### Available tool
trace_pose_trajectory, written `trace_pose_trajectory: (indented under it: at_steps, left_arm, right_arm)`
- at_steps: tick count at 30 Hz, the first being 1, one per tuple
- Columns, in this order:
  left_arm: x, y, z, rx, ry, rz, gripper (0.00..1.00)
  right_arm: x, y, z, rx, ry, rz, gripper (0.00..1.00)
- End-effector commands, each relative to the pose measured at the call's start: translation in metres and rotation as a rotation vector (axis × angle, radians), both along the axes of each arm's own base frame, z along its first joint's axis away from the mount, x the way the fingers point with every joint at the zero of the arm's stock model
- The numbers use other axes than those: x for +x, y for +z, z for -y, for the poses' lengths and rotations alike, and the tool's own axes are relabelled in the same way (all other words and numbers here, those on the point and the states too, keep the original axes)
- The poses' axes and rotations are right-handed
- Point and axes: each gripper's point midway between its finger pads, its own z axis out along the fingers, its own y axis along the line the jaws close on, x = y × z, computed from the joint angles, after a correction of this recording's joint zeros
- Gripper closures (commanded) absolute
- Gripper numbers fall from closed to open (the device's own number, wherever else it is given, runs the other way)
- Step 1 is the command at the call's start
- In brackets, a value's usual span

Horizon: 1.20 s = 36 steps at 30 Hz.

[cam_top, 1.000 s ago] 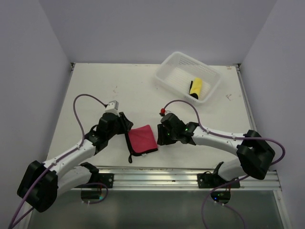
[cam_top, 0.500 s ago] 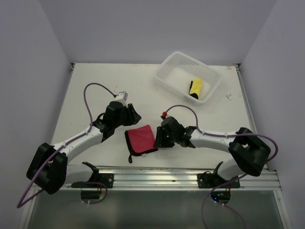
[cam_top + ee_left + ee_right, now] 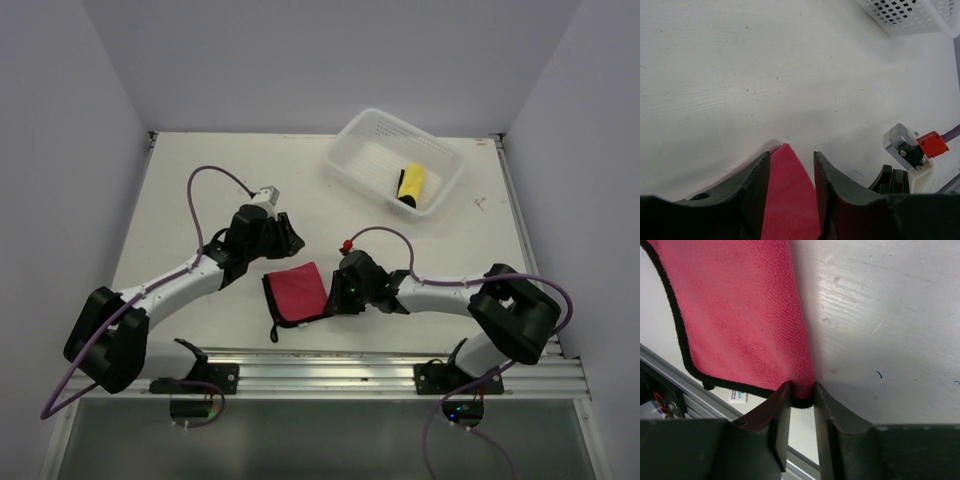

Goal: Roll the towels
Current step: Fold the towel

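A red towel (image 3: 297, 292) with black edging lies folded flat on the white table (image 3: 200, 190), near the front edge. In the right wrist view my right gripper (image 3: 801, 395) is shut on the towel's (image 3: 740, 305) near right corner, both fingers pressing the black hem. My left gripper (image 3: 790, 165) is open over the far edge, and a pointed corner of the towel (image 3: 790, 200) shows between its fingers. From above, the left gripper (image 3: 287, 243) sits behind the towel and the right gripper (image 3: 333, 297) at its right side. A rolled yellow towel (image 3: 411, 185) lies in the basket.
A white perforated basket (image 3: 372, 150) stands at the back right of the table, and its corner shows in the left wrist view (image 3: 910, 15). A metal rail (image 3: 320, 370) runs along the table's front edge. The right arm's wrist (image 3: 912, 150) is close to the left gripper.
The left arm has shifted a little back and to the right behind the towel. The right gripper has slid toward the near right corner and closed on it.
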Motion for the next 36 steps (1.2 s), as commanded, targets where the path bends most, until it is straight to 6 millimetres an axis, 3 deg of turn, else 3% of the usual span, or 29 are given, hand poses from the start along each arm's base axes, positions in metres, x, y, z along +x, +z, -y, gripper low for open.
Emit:
trace_pose_trajectory:
  at_steps: [1,6,9,14,15,18,36]
  left_arm:
    - [0.003,0.010,0.014,0.012,-0.041,0.023,0.57]
    - [-0.012,-0.010,0.031,0.081,-0.096,-0.046,0.57]
    - [-0.017,-0.020,0.039,0.132,-0.106,-0.073,0.57]
    - [-0.016,-0.023,0.046,0.218,-0.099,-0.081,0.57]
    - [-0.018,-0.034,0.041,0.277,-0.085,-0.105,0.57]
    - [-0.015,-0.042,0.039,0.332,-0.067,-0.119,0.57]
    - [-0.006,-0.086,0.038,0.450,-0.025,-0.185,0.57]
  right_arm:
    - [0.002,-0.006,-0.002,0.022,-0.023,-0.002,0.74]
    - [0.001,-0.011,-0.002,0.027,-0.021,0.006,0.93]
    - [0.002,-0.014,-0.003,0.028,-0.027,0.019,1.00]
    - [0.002,-0.017,-0.005,0.029,-0.024,0.026,1.00]
    - [0.001,-0.018,-0.005,0.027,-0.020,0.026,1.00]
    - [0.002,-0.017,-0.005,0.030,-0.022,0.035,1.00]
    - [0.003,-0.016,-0.001,0.037,-0.021,0.068,1.00]
